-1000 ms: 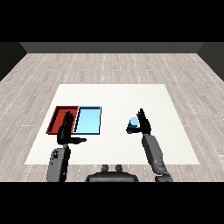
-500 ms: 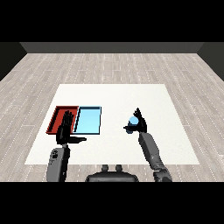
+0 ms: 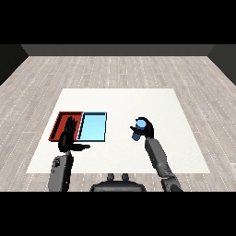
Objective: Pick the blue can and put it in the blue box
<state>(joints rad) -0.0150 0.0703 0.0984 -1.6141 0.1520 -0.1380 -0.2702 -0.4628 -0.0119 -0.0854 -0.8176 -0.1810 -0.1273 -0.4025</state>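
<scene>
Blue can (image 3: 137, 134) sits in the right hand (image 3: 144, 127), whose fingers curl round it, to the right of the light blue tray (image 3: 93, 126) and well apart from it, over the white tabletop (image 3: 120, 106). Just left of the light blue tray, touching it side by side, lies the red tray (image 3: 63, 120). Over the red tray's near edge the left hand (image 3: 69, 137) is released, fingers straight and thumb pointing toward the light blue tray, holding nothing
</scene>
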